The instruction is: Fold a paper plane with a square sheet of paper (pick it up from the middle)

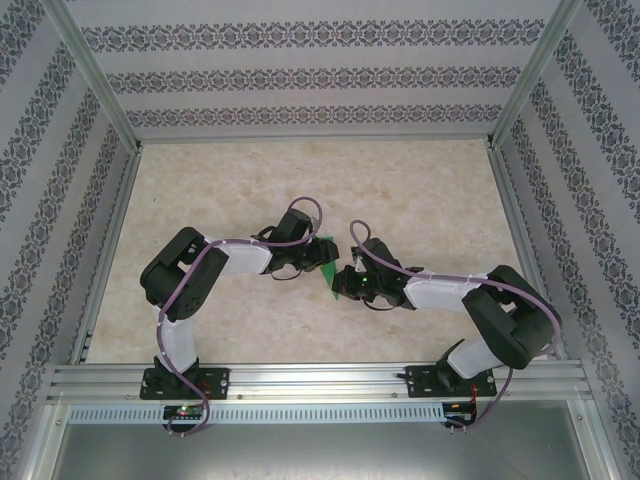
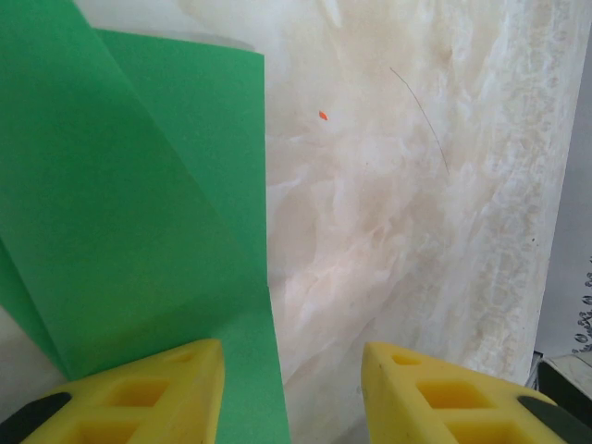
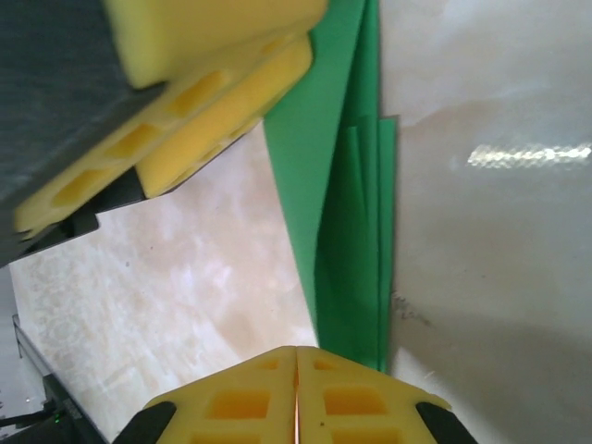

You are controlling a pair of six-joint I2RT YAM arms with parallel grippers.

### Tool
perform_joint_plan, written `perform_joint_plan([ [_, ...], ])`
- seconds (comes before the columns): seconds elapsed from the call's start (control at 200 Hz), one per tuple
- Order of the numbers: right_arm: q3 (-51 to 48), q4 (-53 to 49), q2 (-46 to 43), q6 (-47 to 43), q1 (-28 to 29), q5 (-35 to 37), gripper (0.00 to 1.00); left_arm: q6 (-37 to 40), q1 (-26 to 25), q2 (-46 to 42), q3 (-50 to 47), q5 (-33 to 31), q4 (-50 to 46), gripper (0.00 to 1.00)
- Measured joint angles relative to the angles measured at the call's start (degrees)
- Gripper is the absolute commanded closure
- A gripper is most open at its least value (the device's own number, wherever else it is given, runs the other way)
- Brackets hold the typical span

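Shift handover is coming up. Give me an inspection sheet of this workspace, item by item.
Surface: pale marbled table, no damage seen.
Job's things: green paper, partly folded in layers, between the two tools.
Clutter: a tiny orange speck on the table; a thin dark hair or thread near it.
Grippers: left tool open, the paper by one finger; right tool shut at the paper's end, grip on it not discernible.
Cables: purple cables run along both arms, no snag seen.
Surroundings: patterned walls and a metal frame.
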Motion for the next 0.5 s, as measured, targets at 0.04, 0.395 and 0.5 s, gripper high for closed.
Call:
perform_joint_plan([
  [0.04,0.4,-0.1,0.0,0.0,0.0,-0.4,0.91,0.0,0.0,0.0,0.0,0.0,0.0,0.55],
  [0.395,2.7,-2.8,3.1,-1.2,0.2,-2.0,0.9,0.0,0.0,0.0,0.1,0.0,-0.2,0.55],
  [0.5,3.2,-3.6,4.1,-1.5,0.4,-1.8,0.91,0.0,0.0,0.0,0.1,0.0,-0.2,0.55],
])
